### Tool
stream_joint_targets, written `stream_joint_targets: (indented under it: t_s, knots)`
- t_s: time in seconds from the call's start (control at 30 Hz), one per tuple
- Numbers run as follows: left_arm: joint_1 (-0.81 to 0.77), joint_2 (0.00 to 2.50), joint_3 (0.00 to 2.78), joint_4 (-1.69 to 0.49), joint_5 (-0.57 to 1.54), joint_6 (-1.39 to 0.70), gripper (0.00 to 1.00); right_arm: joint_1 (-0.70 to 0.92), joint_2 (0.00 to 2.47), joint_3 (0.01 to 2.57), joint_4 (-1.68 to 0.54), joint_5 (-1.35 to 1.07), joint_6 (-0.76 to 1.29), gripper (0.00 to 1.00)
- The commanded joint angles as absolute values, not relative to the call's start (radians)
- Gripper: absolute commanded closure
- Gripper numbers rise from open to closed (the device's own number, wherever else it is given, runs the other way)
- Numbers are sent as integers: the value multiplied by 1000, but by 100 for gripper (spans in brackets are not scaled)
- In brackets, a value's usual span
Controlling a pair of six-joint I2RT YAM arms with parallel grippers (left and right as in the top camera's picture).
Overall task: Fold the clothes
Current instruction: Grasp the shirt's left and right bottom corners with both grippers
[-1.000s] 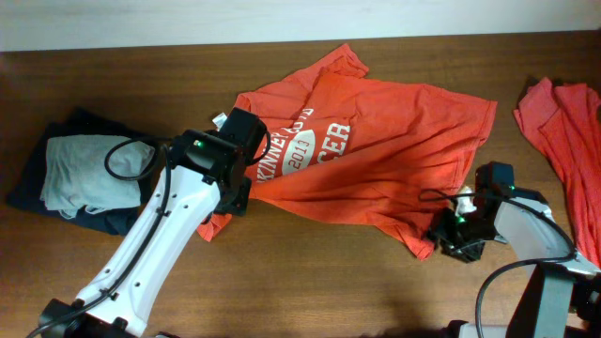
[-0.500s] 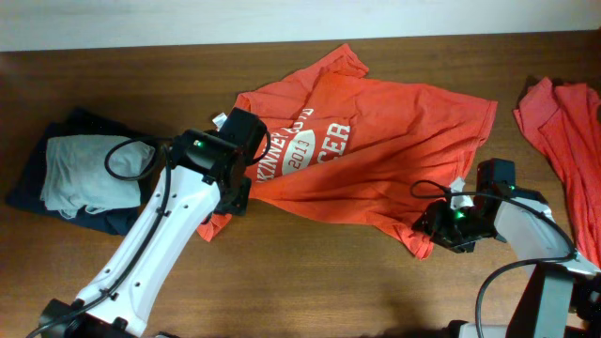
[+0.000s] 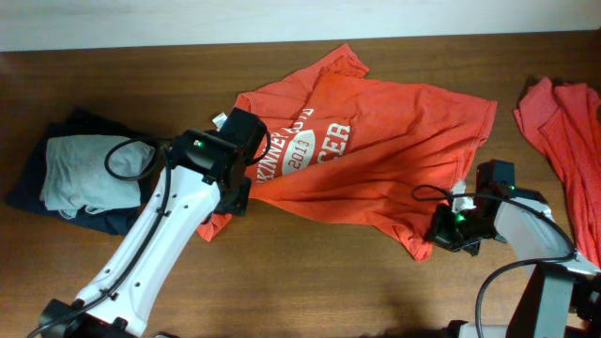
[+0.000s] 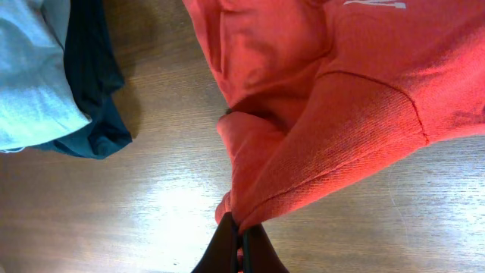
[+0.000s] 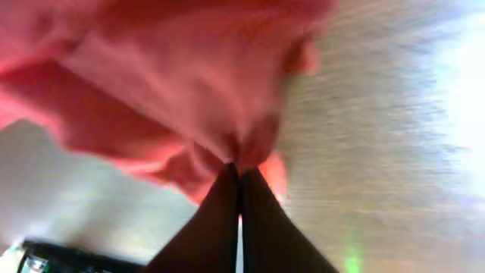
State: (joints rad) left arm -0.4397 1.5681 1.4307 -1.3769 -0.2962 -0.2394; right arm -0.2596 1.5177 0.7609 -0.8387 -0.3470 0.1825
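We see the printed T-shirt (image 3: pixel 385 141) lying spread across the middle of the table (image 3: pixel 310 282), toward its far edge. To its left, well apart, sits a stack of folded garments (image 3: pixel 80 174), one lying on top of the other. At the table's right edge lies a second T-shirt (image 3: pixel 563 131), apart from the first. The left gripper (image 4: pixel 241 239) is clamped on the printed T-shirt's near left corner, and the right gripper (image 5: pixel 239 178) on its near right corner.
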Motion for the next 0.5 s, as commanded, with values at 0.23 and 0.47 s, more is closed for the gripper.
stream_joint_targets:
  t_s: [0.23,0.47]
  knots:
    - [-429,1565,1434,-1390,-323,-235,99,-310,1441,836,-1029,-39,335,96]
    - [-386,1565,1434,-1397,-318,-235,99,-309,1429,842,-1083,-41,334,71]
